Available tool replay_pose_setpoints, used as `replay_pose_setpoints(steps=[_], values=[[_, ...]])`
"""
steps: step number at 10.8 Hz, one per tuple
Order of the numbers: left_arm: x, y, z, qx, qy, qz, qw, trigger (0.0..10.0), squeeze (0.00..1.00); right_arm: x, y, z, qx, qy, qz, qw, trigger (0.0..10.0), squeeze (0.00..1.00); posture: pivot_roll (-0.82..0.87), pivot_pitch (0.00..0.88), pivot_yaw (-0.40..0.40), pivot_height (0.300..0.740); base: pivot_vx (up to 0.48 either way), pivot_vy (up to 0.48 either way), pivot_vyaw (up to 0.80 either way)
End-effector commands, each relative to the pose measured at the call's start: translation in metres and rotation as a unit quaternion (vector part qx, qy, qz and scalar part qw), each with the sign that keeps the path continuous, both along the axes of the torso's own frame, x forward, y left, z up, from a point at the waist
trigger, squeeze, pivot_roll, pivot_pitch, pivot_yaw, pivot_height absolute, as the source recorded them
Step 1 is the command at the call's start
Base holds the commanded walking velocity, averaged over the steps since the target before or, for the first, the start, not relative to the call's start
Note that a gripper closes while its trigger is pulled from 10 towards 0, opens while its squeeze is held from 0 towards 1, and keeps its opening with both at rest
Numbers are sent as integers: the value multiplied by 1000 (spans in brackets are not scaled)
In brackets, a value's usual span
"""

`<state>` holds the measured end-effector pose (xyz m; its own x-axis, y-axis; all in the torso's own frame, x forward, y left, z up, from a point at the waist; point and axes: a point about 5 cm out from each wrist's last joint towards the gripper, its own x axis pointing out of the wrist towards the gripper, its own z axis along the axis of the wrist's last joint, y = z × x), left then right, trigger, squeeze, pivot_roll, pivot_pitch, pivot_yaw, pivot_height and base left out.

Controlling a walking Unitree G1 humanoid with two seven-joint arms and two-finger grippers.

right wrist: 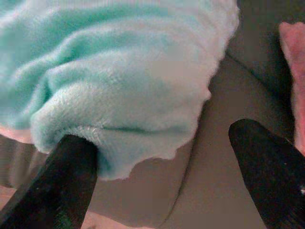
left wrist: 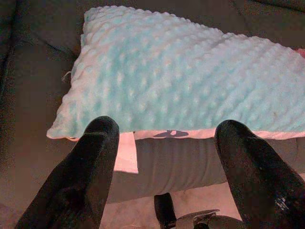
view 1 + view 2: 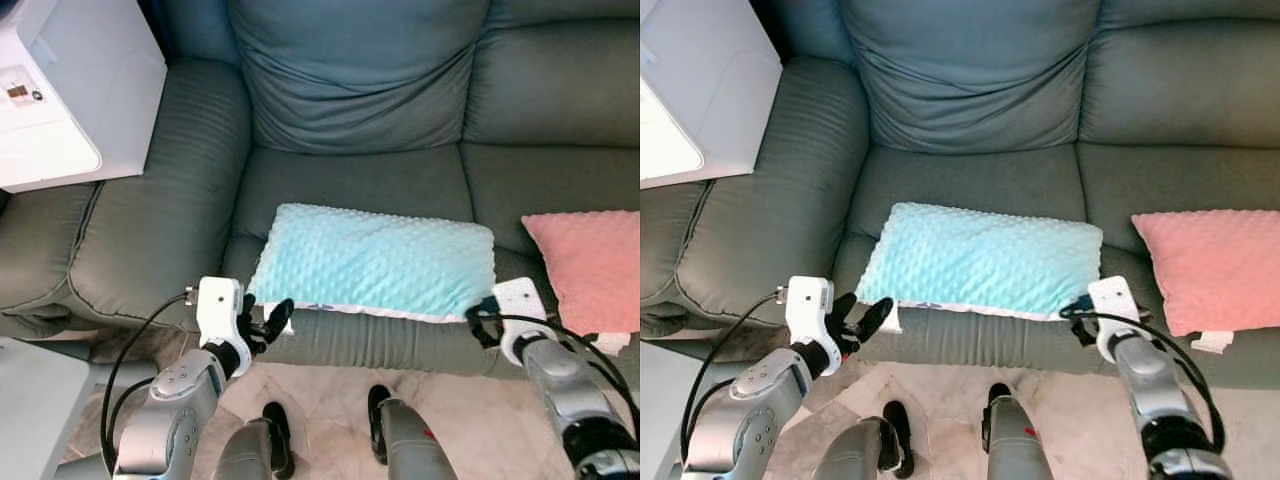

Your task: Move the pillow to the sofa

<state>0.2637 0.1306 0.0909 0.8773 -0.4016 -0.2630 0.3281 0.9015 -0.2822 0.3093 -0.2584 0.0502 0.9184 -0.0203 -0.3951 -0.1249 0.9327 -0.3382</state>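
**Pillow on the sofa seat, end effectors at its front corners**

Fingers of the left end effector [image 3: 268, 322] spread apart, holding nothing, just off the near left corner of the turquoise pillow [image 3: 375, 260]; the right end effector [image 1: 157, 176] is at the pillow's near right corner, its fingers also apart — one fingertip [image 1: 71, 162] touches the fabric's edge, the other stands clear; the pillow lies flat on the seat of the grey-green sofa [image 3: 350, 90], its front edge along the seat's lip; a pink pillow [image 3: 590, 265] lies on the next seat to the right, apart from the turquoise one; a white appliance [image 3: 70, 90] stands by the sofa's left arm.
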Motion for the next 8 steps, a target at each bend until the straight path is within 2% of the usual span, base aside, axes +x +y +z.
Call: replay_pose_setpoints(steps=[1, 3, 5, 7, 8], values=[[-5, 5, -2, 5, 11, 8, 1000, 10000, 0, -6, 5, -13, 1, 21, 7, 1000, 10000, 1000, -137, 318, 97, 740, 0, 0, 0], [-5, 3, 0, 4, 11, 8, 1000, 10000, 0, -4, 12, -19, 9, 31, 6, 999, 10000, 1000, -131, 323, 103, 740, 0, 0, 0], [-5, 3, 2, 5, 10, 7, 1000, 10000, 0, 3, 19, -18, -7, 33, -2, 999, 10000, 1000, -109, 330, 108, 740, 0, 0, 0], [-7, 8, 4, 9, 12, 14, 1000, 10000, 0, 18, 22, -2, -56, -1, -8, 998, 10000, 1000, -88, 337, 106, 740, 0, 0, 0], [-8, 8, 3, 8, 15, 14, 1000, 10000, 0, 26, 25, 10, -54, -37, -10, 998, 10000, 1000, -82, 338, 106, 740, 0, 0, 0]])
